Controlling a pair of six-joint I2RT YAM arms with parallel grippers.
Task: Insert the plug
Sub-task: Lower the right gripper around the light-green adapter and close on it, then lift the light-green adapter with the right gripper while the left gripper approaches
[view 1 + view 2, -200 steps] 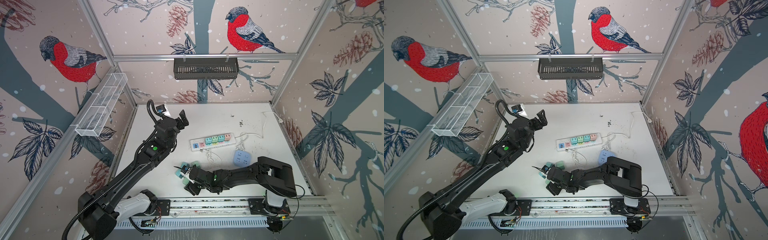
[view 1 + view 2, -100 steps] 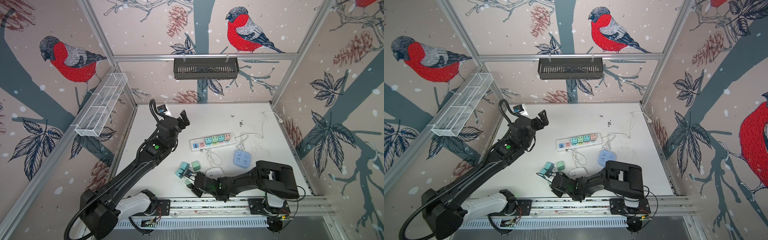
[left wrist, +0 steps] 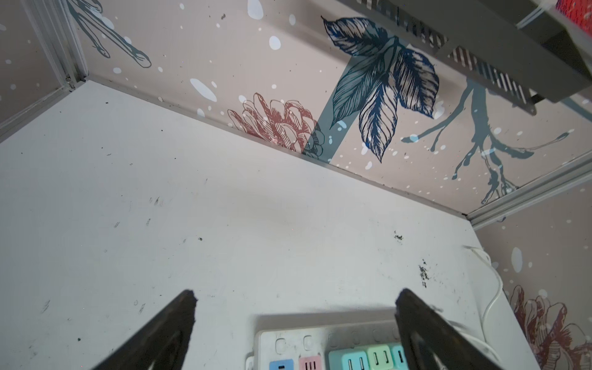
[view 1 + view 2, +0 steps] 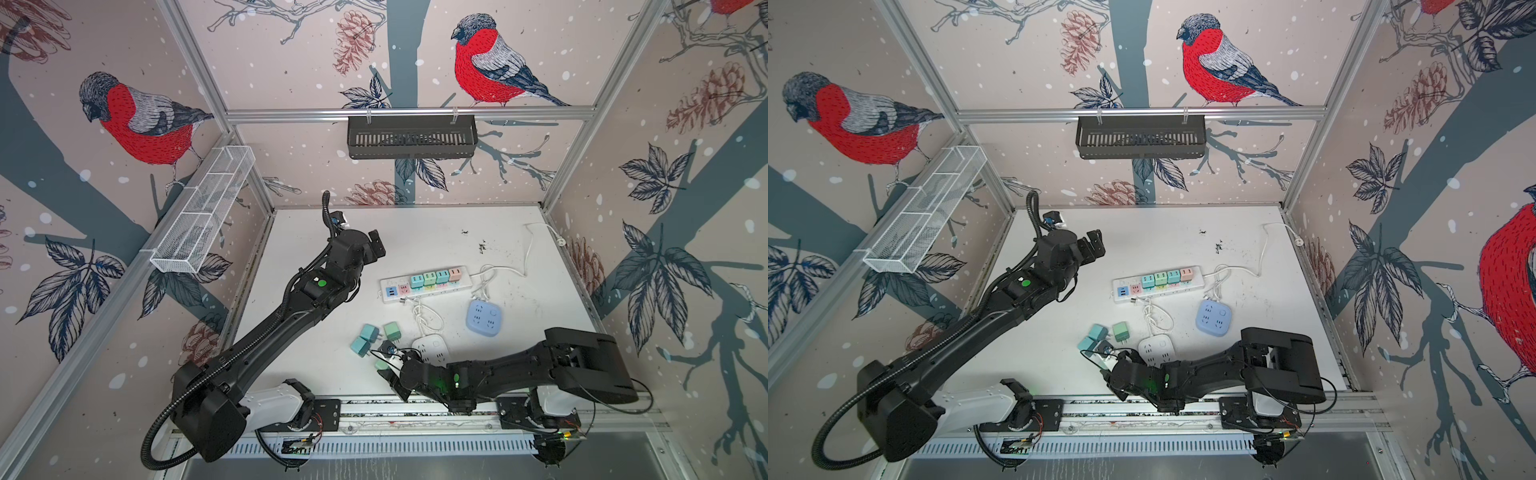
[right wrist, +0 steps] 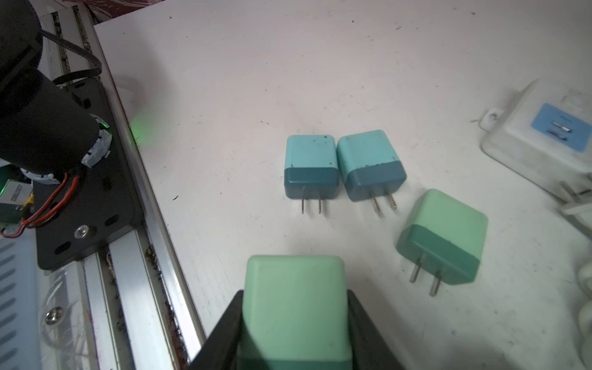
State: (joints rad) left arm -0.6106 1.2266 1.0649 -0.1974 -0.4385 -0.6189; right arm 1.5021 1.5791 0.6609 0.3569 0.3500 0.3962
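R gripper (image 5: pixel 294 293) clamps a green plug (image 5: pixel 293 320), prongs hidden. Just ahead on the table (image 5: pixel 288 80): two teal plugs (image 5: pixel 310 166) side by side, w/ a spare green plug (image 5: pixel 445 237) near them. L gripper (image 3: pixel 297 294) spread wide, empty, near the end of the power strip (image 3: pixel 320 346), well apart from R gripper.

A black slotted basket (image 4: pixel 410 137) is hanging from the rear rail (image 4: pixel 291 113). A white wire-mesh tray (image 4: pixel 203 210) (divided into compartments) is running along the left wall. Bullfinch wallpaper (image 4: pixel 141 120) is covering the walls.
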